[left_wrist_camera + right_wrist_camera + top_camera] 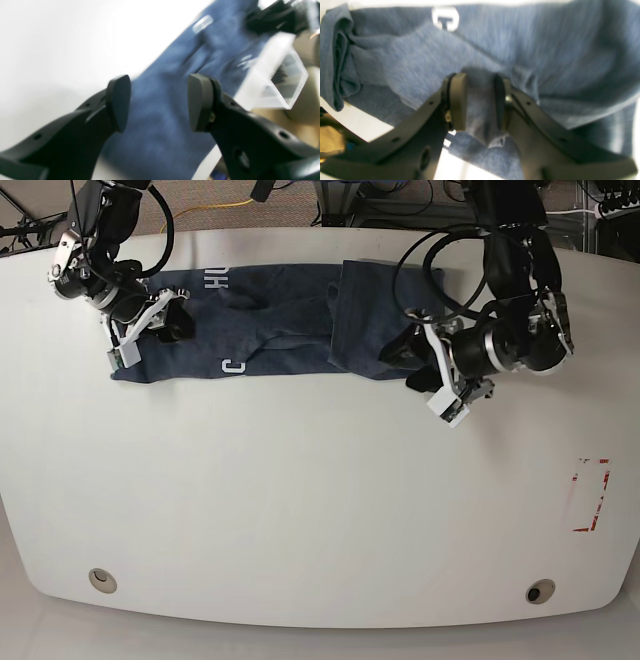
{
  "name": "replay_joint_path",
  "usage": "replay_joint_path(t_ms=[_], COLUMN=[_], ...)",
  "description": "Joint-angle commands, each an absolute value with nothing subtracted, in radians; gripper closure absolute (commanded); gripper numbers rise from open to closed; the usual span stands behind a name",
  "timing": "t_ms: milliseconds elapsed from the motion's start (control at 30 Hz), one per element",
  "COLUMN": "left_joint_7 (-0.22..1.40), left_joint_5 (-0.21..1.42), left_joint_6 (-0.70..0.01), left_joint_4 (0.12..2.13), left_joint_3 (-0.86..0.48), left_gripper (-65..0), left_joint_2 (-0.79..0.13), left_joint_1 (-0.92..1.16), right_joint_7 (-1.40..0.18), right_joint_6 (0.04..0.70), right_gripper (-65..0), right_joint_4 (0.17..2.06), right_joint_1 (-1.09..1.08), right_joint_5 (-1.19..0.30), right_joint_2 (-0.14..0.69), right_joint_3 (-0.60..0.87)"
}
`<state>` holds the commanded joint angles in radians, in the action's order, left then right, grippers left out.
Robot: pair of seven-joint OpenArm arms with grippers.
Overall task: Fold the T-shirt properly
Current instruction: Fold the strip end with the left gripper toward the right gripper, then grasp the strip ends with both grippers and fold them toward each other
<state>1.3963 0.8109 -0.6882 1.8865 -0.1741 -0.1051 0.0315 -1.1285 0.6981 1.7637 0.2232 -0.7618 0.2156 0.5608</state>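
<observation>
Two black grippers work opposite ends. Right gripper (480, 102) is partly open, empty, over the dark slate-blue heathered cotton T-shirt (280, 330), soft, creased, with white block lettering. Left gripper (160, 102) is spread, empty, just above the other end. Shirt lies as a long band across the white table (320, 510), long axis running arm to arm.

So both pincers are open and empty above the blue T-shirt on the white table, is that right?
Yes. The right pincer is empty: the right wrist view shows its jaws apart above the blue T-shirt. The left pincer is open and empty above the shirt, which lies on the white table.
</observation>
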Motion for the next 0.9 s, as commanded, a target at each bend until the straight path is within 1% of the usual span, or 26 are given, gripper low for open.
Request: replay_joint_path(t_ms=[67, 100, 167, 200, 233, 367, 400, 467, 533, 633, 767, 900], left_joint_7=[1.396, 1.396, 1.377, 1.366, 1.356, 1.334, 1.308, 1.262, 1.219, 1.213, 1.211, 1.211], left_joint_5=[0.809, 0.809, 0.809, 0.808, 0.809, 0.809, 0.809, 0.799, 0.737, 0.668, 0.67, 0.665], left_joint_6=[-0.688, -0.688, -0.688, -0.688, -0.688, -0.688, -0.684, -0.682, -0.68, -0.69, -0.69, -0.69], left_joint_4=[1.886, 1.886, 1.885, 1.882, 1.874, 1.836, 1.824, 1.805, 1.784, 1.753, 1.741, 1.739], left_joint_3=[-0.177, -0.18, -0.205, -0.219, -0.234, -0.259, -0.259, -0.254, -0.245, -0.209, -0.196, -0.173], left_gripper=[-30.1, -27.8, -20.4, -18.2, -15.8, -12.2, -11.4, -10.0, -8.5, -8.2, -8.2, -8.2], left_joint_2=[-0.136, -0.145, -0.157, -0.157, -0.157, -0.157, -0.154, -0.154, -0.15, -0.148, -0.148, -0.148], left_joint_1=[0.061, 0.073, 0.102, 0.114, 0.13, 0.159, 0.162, 0.17, 0.179, 0.174, 0.173, 0.173], right_joint_7=[-1.165, -1.176, -1.202, -1.211, -1.233, -1.316, -1.33, -1.342, -1.354, -1.359, -1.357, -1.356], right_joint_6=[0.698, 0.698, 0.698, 0.698, 0.698, 0.698, 0.698, 0.698, 0.698, 0.698, 0.698, 0.698], right_gripper=[-18.2, -19.5, -27.3, -31.7, -38.5, -58.2, -60.2, -60.2, -60.2, -60.2, -60.2, -60.2], right_joint_4=[1.793, 1.801, 1.813, 1.813, 1.813, 1.794, 1.776, 1.741, 1.689, 1.584, 1.426, 1.345], right_joint_1=[0.208, 0.203, 0.183, 0.174, 0.16, 0.119, 0.107, 0.087, 0.067, 0.05, 0.05, 0.056], right_joint_5=[-0.762, -0.762, -0.762, -0.763, -0.768, -0.839, -0.857, -0.88, -0.889, -0.892, -0.94, -0.986], right_joint_2=[0.216, 0.216, 0.216, 0.216, 0.211, 0.208, 0.214, 0.223, 0.268, 0.315, 0.372, 0.39], right_joint_3=[0.562, 0.562, 0.568, 0.582, 0.608, 0.742, 0.768, 0.811, 0.852, 0.889, 0.918, 0.917])
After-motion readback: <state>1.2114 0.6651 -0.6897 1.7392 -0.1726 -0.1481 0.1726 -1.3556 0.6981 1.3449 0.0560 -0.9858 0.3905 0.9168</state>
